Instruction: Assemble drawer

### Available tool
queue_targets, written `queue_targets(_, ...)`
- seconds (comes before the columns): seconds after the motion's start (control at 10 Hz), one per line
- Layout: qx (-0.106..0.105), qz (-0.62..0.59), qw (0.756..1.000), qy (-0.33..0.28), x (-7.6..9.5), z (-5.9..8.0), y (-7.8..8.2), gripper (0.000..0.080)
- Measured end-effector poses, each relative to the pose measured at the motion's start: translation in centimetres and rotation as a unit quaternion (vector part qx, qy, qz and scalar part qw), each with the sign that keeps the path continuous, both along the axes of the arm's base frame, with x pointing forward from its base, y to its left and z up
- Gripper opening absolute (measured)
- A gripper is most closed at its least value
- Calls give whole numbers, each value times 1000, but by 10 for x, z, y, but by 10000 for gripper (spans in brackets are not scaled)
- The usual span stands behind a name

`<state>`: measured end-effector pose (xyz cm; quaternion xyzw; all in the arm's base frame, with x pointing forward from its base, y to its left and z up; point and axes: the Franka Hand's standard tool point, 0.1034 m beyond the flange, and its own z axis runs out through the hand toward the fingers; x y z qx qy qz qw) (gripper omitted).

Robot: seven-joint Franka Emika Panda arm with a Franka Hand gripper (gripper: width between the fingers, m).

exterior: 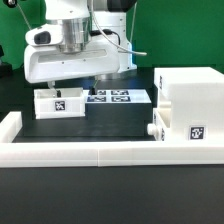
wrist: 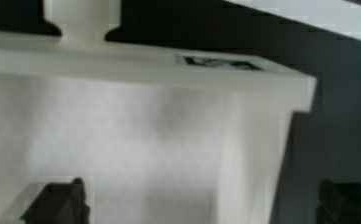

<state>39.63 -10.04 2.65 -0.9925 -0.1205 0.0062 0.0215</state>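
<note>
A small white knobbed tray [exterior: 58, 103] with a square tag lies on the black table left of centre. My gripper [exterior: 68, 86] is right above it, open and empty. In the wrist view the tray [wrist: 159, 120] fills most of the picture, with its knob [wrist: 81, 20] and tag [wrist: 221, 62] at the far end. One dark fingertip [wrist: 56, 203] shows over the tray body, the other fingertip [wrist: 346, 203] past its edge; my gripper [wrist: 200, 205] holds nothing. The large white housing [exterior: 192, 100] stands at the exterior view's right, with the second tray's knob [exterior: 152, 130] sticking out low on its side.
The marker board [exterior: 115, 97] lies flat just beside the small tray, toward the housing. A long low white border wall [exterior: 100, 152] runs along the front and turns up at the exterior view's left [exterior: 10, 125].
</note>
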Motion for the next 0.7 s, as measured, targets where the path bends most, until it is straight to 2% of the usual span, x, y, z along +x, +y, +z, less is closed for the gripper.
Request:
queue_targets(0.5,0,-1,1000,0,0,-1,1,649)
queue_targets(0.6,-8,-17,1000,-22,-3,-4,3,649)
queue_targets(0.7,-12,-25,999,-32,-17,-12,11,649)
